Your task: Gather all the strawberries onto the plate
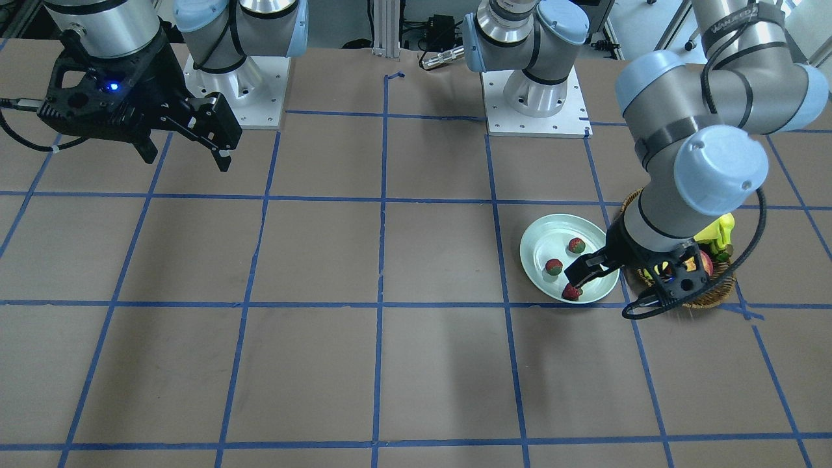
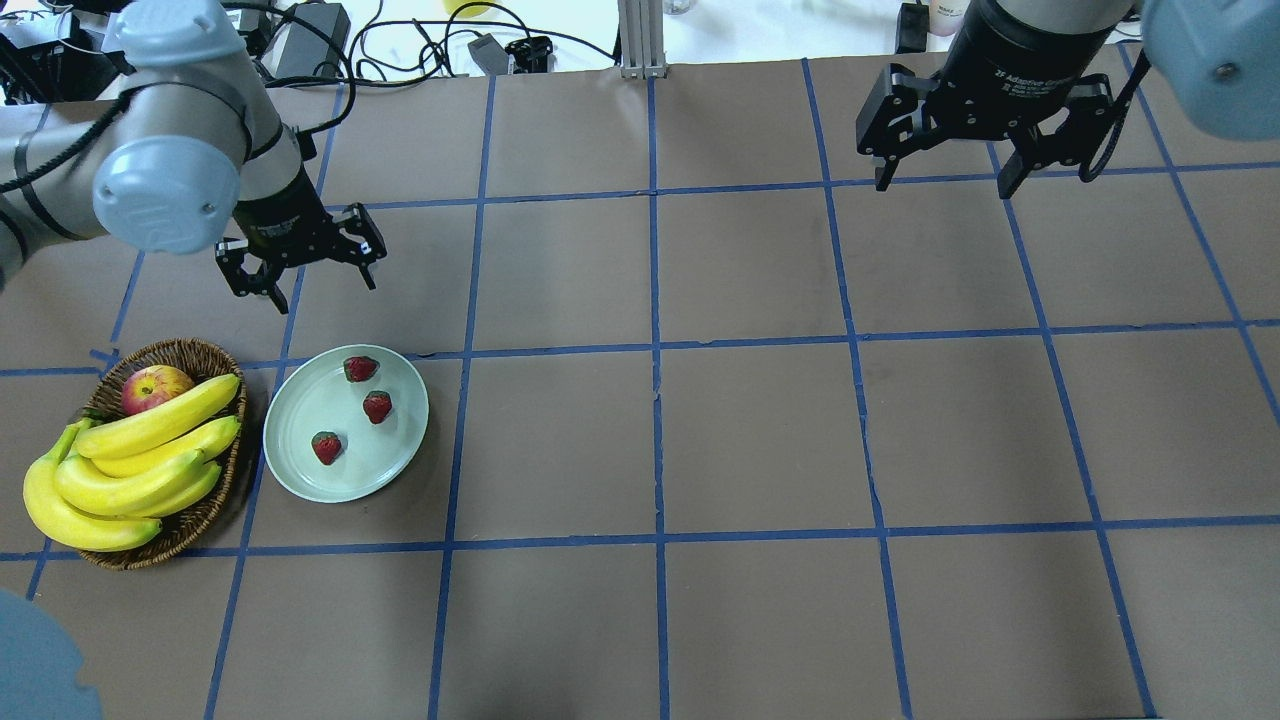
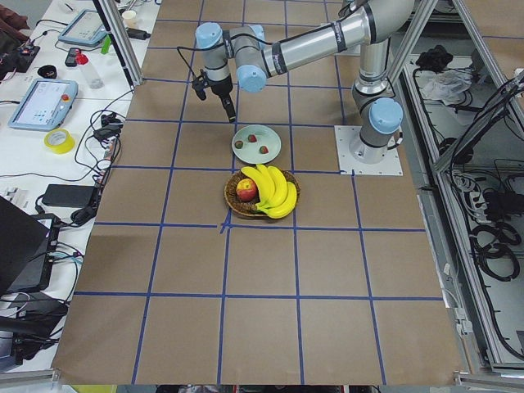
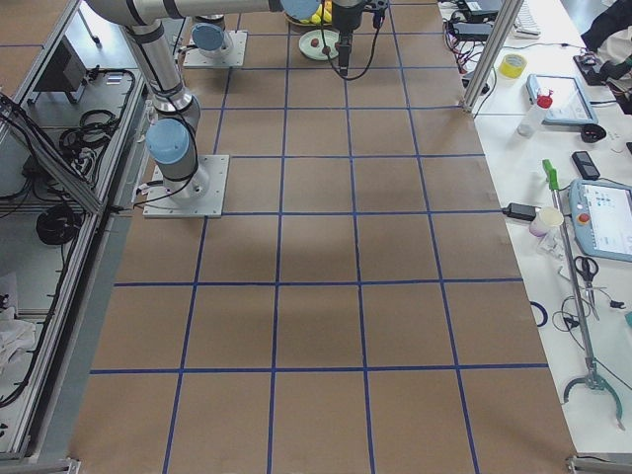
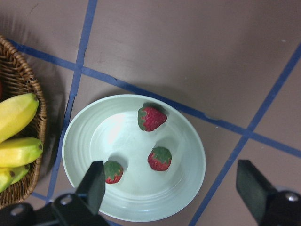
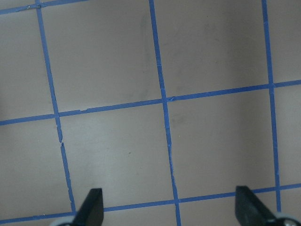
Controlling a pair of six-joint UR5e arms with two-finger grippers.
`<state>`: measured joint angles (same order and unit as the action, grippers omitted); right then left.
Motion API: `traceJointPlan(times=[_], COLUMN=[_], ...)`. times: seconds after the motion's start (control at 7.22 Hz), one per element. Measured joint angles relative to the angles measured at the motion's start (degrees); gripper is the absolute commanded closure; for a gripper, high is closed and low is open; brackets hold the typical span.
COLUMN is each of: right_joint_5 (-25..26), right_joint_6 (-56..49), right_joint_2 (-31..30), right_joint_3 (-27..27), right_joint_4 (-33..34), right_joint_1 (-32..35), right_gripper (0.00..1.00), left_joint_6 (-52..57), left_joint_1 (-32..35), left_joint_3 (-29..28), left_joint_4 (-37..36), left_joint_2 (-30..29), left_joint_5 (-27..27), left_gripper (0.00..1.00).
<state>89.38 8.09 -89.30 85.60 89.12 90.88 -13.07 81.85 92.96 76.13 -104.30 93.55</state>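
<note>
Jaws of the left arm stand wide and empty, hovering over the round, pale mint-white plate, near its rim away from the robot. All three small red strawberries with green caps lie inside the plate, directly below, so nothing looks left to collect. A brown wicker basket sits beside the plate. Jaws of the right arm, also wide and empty, hang well apart from the plate over the brown counter
</note>
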Motion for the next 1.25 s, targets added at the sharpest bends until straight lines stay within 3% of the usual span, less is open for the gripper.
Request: traceJointPlan(times=[0.69, 1.25], right_joint_5=[0.0, 0.0], right_joint_6=[0.0, 0.0], right_joint_2=[0.0, 0.0], right_joint_3=[0.0, 0.0], right_joint_4=[0.0, 0.0], right_joint_1=[0.0, 0.0], right_gripper=[0.0, 0.0], left_joint_6=[7.96, 13.27], left_joint_1=[1.8, 2.69], left_joint_3=[-4.35, -5.06], left_joint_4=[2.98, 11.54], left_joint_2=[8.82, 13.11], left_joint_5=[-6.79, -5.63], left_gripper=[0.0, 0.0])
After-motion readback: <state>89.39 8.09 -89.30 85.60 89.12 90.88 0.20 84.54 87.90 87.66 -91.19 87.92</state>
